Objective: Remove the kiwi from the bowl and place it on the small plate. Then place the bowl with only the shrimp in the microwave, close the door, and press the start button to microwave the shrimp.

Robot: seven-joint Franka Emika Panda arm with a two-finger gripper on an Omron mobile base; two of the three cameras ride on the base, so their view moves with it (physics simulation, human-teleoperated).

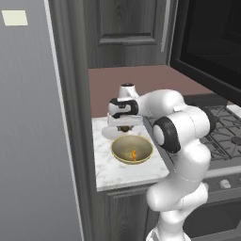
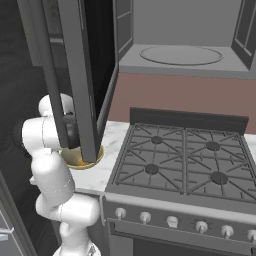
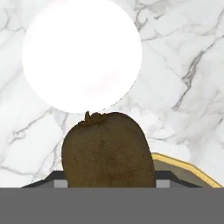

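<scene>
While the kiwi (image 3: 108, 148) was gripped between the gripper's (image 1: 124, 127) partly closed jaws, it was held above the marble counter (image 1: 110, 172), between the small plate (image 3: 82, 54) and the bowl (image 1: 132, 149), where the shrimp (image 1: 134, 154) lay.

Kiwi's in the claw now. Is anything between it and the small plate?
Nothing visible. The kiwi hangs in the claw above bare marble counter, with the small plate just beyond it, bare on top.
</scene>
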